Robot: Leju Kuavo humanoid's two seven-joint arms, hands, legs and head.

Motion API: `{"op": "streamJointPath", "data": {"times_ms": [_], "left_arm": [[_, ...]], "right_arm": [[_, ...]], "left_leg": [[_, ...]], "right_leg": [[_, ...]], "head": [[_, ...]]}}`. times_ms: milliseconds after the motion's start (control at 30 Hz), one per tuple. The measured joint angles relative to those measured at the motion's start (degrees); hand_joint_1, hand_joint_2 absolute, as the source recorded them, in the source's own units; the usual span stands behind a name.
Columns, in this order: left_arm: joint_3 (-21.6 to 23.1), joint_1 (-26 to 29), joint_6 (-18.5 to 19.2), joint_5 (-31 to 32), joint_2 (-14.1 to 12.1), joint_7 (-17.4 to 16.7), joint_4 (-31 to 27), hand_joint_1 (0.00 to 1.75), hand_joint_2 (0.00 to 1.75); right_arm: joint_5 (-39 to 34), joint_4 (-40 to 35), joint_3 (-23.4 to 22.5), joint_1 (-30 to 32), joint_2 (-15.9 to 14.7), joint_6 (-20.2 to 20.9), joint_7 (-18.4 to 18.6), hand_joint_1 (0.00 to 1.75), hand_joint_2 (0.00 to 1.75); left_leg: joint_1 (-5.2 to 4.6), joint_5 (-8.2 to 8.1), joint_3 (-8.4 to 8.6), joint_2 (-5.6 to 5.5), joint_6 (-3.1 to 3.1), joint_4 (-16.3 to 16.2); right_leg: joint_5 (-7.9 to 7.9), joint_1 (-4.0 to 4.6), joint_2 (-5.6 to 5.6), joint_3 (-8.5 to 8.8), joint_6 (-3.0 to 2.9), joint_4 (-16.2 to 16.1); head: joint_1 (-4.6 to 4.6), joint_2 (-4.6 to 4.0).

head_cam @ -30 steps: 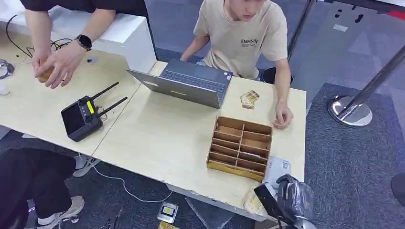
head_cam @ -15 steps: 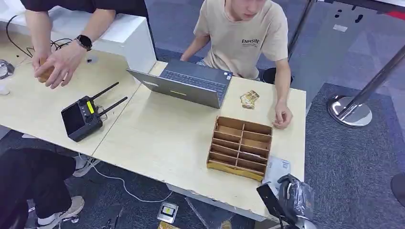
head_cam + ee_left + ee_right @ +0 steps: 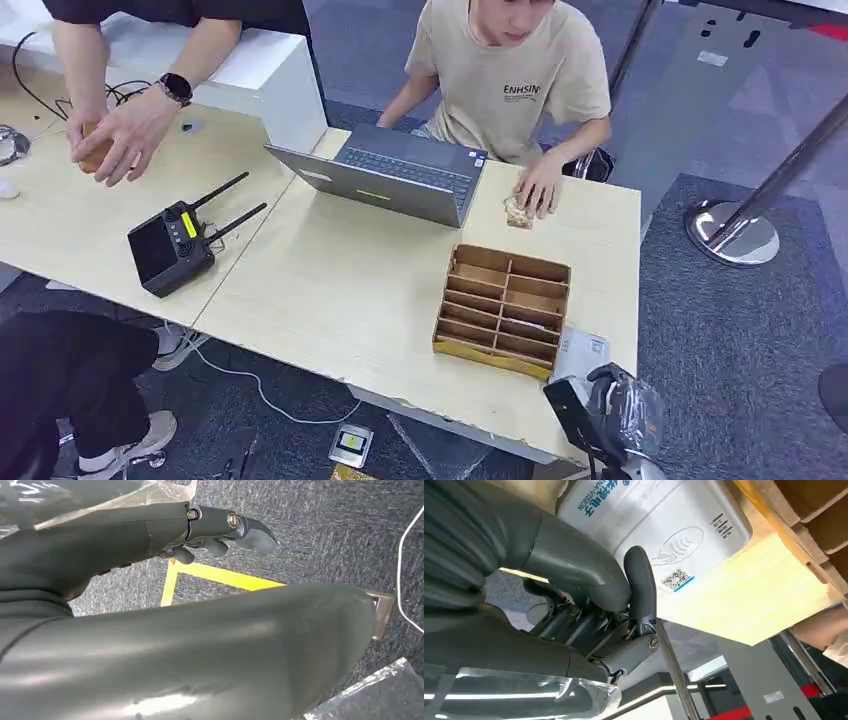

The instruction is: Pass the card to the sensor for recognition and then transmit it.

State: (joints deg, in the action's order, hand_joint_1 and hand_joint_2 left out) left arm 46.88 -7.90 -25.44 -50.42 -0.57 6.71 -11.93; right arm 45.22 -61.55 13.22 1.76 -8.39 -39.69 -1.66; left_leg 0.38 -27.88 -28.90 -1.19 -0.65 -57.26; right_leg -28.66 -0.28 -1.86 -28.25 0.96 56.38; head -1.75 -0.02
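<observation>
The white card sensor (image 3: 583, 350) lies at the table's near right corner, beside the wooden compartment box (image 3: 503, 308). In the right wrist view the sensor (image 3: 664, 525) shows a wave symbol and a QR code, close beyond my thumb. My right hand (image 3: 608, 415) hangs just off that corner, below the sensor; its thumb is folded against curled fingers (image 3: 589, 625) and I see no card in it. A small stack of tan cards (image 3: 518, 212) lies by the laptop under a seated person's hand (image 3: 541, 188). My left hand (image 3: 215, 532) hangs over the carpet, holding nothing.
An open laptop (image 3: 400, 180) stands mid-table in front of the seated person. A black controller with antennas (image 3: 172, 248) lies on the left table, where a second person's hands (image 3: 115, 135) work. A stanchion base (image 3: 735, 235) stands at the right. Yellow floor tape (image 3: 220, 577) runs under my left hand.
A tan piece at the table edge beside my right hand dropped toward the floor and is gone. The seated person's hand moved from beside the box to the card stack. My right hand shifted slightly right.
</observation>
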Motion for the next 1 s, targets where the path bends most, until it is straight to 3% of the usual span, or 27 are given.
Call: {"op": "streamJointPath", "data": {"times_ms": [67, 133, 267, 300, 400, 433, 500, 533, 733, 800, 867, 900, 1000], "left_arm": [[0.0, 0.0, 0.0, 0.0, 0.02, 0.0, 0.0, 0.0, 0.0], [0.0, 0.0, 0.0, 0.0, 0.02, 0.0, 0.0, 0.0, 0.0], [0.0, 0.0, 0.0, -0.07, 0.02, 0.02, 0.0, 0.0, 0.0], [0.0, 0.01, 0.0, -0.09, 0.02, 0.11, 0.0, 0.0, 0.0], [0.0, 0.07, -0.13, -0.18, 0.04, 0.28, 0.0, 0.0, 0.0], [0.0, 0.09, -0.2, -0.2, 0.04, 0.42, 0.0, 0.0, 0.0], [0.0, 0.14, -0.26, -0.31, 0.04, 0.81, 0.0, 0.0, 0.0], [0.0, 0.19, -0.26, -0.31, 0.04, 0.92, 0.02, 0.0, 0.0], [0.0, 0.72, -0.26, -0.33, 0.04, 1.14, 0.02, 0.0, 0.0], [0.0, 0.79, -0.24, -0.31, 0.04, 1.16, 0.02, 0.0, 0.0], [0.02, 0.99, -0.24, 0.33, 0.0, 1.22, 0.02, 0.0, 0.0], [0.02, 1.09, -0.26, 0.88, -0.04, 1.29, 0.02, 0.0, 0.0], [0.02, 1.15, -0.04, 2.06, -0.2, 1.42, 0.04, 0.0, 0.0]], "right_arm": [[0.0, 0.0, -0.2, 0.0, 0.09, 0.0, 0.0, 1.75, 1.75], [0.0, 0.0, -0.44, 0.0, 0.15, 0.0, 0.0, 0.0, 1.75], [-0.37, -0.09, -1.14, 0.04, 0.5, 0.0, -1.27, 0.0, 1.75], [-0.94, -0.15, -1.58, 0.04, 0.68, 0.0, -2.1, 0.0, 0.0], [-3.13, -1.62, -3.17, 0.19, 1.16, -0.02, -2.97, 0.0, 0.0], [-3.72, -2.63, -3.67, 0.28, 1.18, -0.02, -2.62, 0.0, 1.75], [-4.5, -4.94, -4.53, 0.52, 1.18, -0.02, -1.92, 0.0, 1.75], [-5.09, -6.55, -5.11, 0.71, 1.18, -0.02, -1.51, 0.0, 0.0], [-8.68, -16.13, -6.69, 1.83, 0.64, -0.02, 1.53, 0.0, 0.0], [-10.41, -17.72, -6.78, 2.03, 0.59, -0.02, 0.58, 0.0, 0.0], [-16.4, -22.96, -7.19, 2.14, 0.57, 0.09, -4.58, 0.0, 0.0], [-16.85, -26.02, -7.21, 1.68, 0.37, 0.44, -4.26, 0.0, 0.0], [-13.22, -35.11, -7.15, -1.5, -1.05, 3.76, 4.88, 0.0, 0.0]], "left_leg": [[0.0, 0.0, 0.0, 0.0, 0.0, 0.0], [0.0, 0.0, 0.0, 0.0, 0.0, 0.0], [0.0, 0.0, 0.0, 0.0, 0.0, 0.0], [0.0, 0.0, 0.0, 0.0, 0.0, 0.0], [0.0, 0.0, -0.01, 0.0, 0.0, 0.0], [0.0, 0.0, -0.01, 0.0, 0.0, 0.0], [0.0, 0.0, -0.01, 0.0, 0.0, 0.0], [0.0, 0.0, 0.0, 0.0, 0.0, 0.0], [-0.01, 0.0, -0.01, 0.01, 0.0, -0.01], [-0.01, 0.0, -0.01, 0.0, 0.0, 0.0], [-0.02, 0.0, -0.03, 0.01, 0.0, 0.0], [-0.02, 0.0, -0.03, 0.02, 0.0, 0.0], [-0.01, 0.01, 0.03, 0.01, 0.0, 0.0]], "right_leg": [[0.0, 0.0, 0.0, 0.0, 0.0, 0.0], [0.0, 0.0, 0.0, 0.01, 0.0, 0.0], [0.0, 0.0, 0.0, 0.0, 0.0, 0.0], [0.0, 0.0, 0.0, 0.01, 0.0, 0.0], [0.0, 0.0, 0.0, 0.01, 0.0, 0.0], [0.0, 0.0, 0.0, 0.01, 0.0, 0.0], [0.0, 0.0, 0.0, 0.01, 0.0, 0.0], [0.0, 0.0, 0.0, 0.01, 0.0, 0.0], [0.0, 0.0, 0.01, 0.01, 0.0, 0.0], [0.0, -0.01, 0.01, 0.02, 0.0, 0.0], [0.02, -0.01, 0.01, 0.02, -0.01, 0.03], [0.03, -0.01, 0.02, 0.04, 0.0, 0.05], [0.03, -0.01, 0.03, 0.03, 0.0, 0.04]], "head": [[0.0, 0.0], [0.0, 0.0], [0.0, 0.0], [0.0, 0.0], [0.0, 0.0], [-0.02, 0.0], [0.0, 0.0], [0.0, 0.0], [0.0, 0.0], [-0.02, 0.0], [-0.02, 0.0], [-0.02, 0.0], [0.0, 0.0]]}}
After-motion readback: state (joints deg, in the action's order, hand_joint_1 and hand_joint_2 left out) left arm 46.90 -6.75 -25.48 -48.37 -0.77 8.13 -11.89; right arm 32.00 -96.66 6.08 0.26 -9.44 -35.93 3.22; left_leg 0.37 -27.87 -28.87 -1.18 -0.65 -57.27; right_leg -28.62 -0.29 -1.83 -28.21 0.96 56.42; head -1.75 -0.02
